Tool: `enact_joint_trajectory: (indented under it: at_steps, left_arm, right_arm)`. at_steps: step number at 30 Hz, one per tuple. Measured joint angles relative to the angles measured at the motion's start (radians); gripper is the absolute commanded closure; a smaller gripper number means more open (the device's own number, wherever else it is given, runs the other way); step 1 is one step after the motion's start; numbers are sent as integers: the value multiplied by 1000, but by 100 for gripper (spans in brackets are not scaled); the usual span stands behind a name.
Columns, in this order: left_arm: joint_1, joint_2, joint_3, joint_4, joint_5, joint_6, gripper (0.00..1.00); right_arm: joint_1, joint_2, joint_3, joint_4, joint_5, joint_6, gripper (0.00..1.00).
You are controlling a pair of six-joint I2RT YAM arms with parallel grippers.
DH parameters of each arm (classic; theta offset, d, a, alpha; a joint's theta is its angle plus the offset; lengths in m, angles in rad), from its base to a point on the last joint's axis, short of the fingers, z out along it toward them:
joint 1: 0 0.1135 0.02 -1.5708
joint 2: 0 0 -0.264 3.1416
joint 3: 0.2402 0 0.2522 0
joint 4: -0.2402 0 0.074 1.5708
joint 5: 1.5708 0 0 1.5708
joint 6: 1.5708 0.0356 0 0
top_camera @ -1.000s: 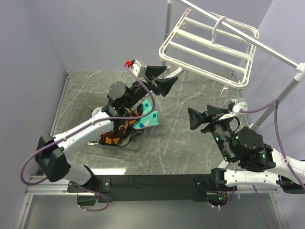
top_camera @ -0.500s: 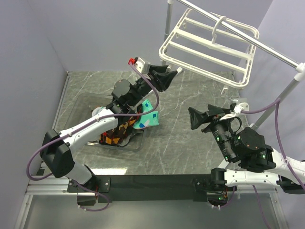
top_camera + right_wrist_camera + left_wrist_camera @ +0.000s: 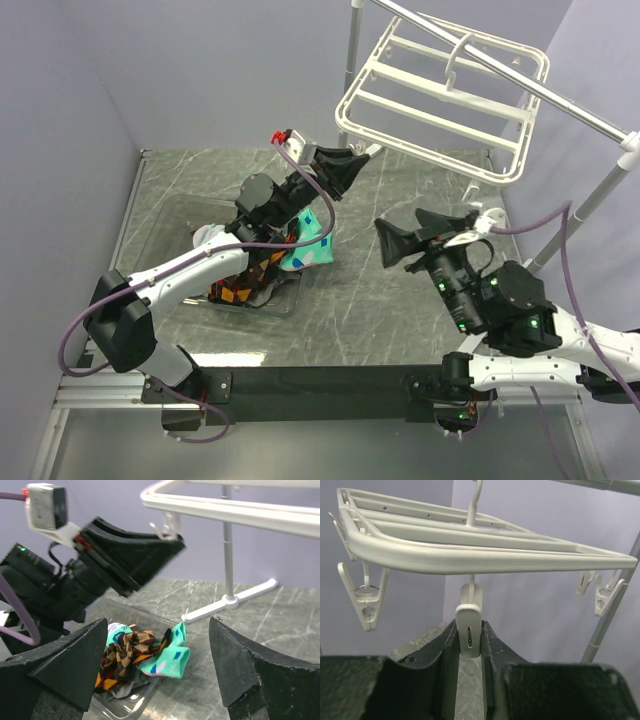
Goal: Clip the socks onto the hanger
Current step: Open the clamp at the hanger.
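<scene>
Two pincers show in the top view over the grey tabletop [image 3: 380,310]. The left pincer [image 3: 355,160] is raised to the near rim of the white hanger [image 3: 440,107]. The right pincer [image 3: 405,232] hangs at the same height, spread wide. The socks [image 3: 305,255] lie heaped in a clear tray [image 3: 250,305].

Left wrist: the fingers [image 3: 445,650] sit narrow, pinching a white clip [image 3: 469,625] that hangs from the hanger's rim.

Right wrist: widely parted fingers [image 3: 75,665] frame the mint and argyle socks in the tray, well below the hanger.
</scene>
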Motion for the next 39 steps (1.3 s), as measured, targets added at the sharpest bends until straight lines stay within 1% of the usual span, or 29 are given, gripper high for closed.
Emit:
enact_joint_trajectory:
  at_steps: [5,7,9,12,15,17,22,27,32,39]
  left_arm:
    - [0,-12,-14,-3,13,10,82]
    - [0,-26,-24,-3,22,10,82]
    - [0,-43,-34,-4,34,10,82]
    - [0,-70,-42,-6,42,10,83]
    - [0,-93,-46,-20,43,6,83]
    - [0,-106,-46,-31,44,6,83]
    - [0,-115,-45,-72,55,3,83]
    - [0,-115,-45,-112,63,2,84]
    - [0,-115,-45,-147,64,2,84]
    - [0,-121,-40,-173,75,-16,84]
  right_arm:
    - [0,139,75,82,18,-73,12]
    - [-6,182,89,128,22,-97,12]
    - [-27,209,90,138,3,-95,12]
    - [-109,227,121,111,-63,-39,12]
    - [-206,247,202,85,-134,30,12]
    - [-240,254,242,87,-176,61,12]
    - [-258,299,316,87,-259,97,12]
    - [-281,388,387,71,-300,105,12]
    - [-309,436,389,13,-323,115,14]
    - [-364,439,389,-30,-357,172,18]
